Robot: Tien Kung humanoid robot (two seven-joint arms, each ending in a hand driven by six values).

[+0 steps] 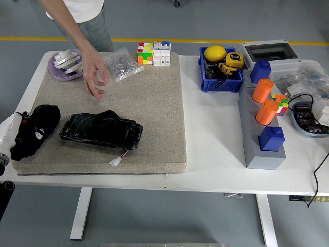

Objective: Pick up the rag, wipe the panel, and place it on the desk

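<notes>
A black rag [37, 128] lies crumpled at the left end of the grey mat [154, 103]. Just right of it on the mat is the black glossy panel [101, 131], with a small white connector [115, 162] at its front. My left hand [7, 135] shows only as a white and black piece at the picture's left edge, against the rag's left side. Whether it holds the rag is hidden. A person's hand [95, 77] reaches in from the top, spread and holding nothing, over the mat above the panel.
At the mat's far side are a purple dish [61, 69], a bag of small parts [121, 64] and colourful cubes [153, 53]. To the right stand a blue bin [220, 82] and a grey rack [252, 139] with orange cylinders and blue blocks. Cables and a tray lie far right.
</notes>
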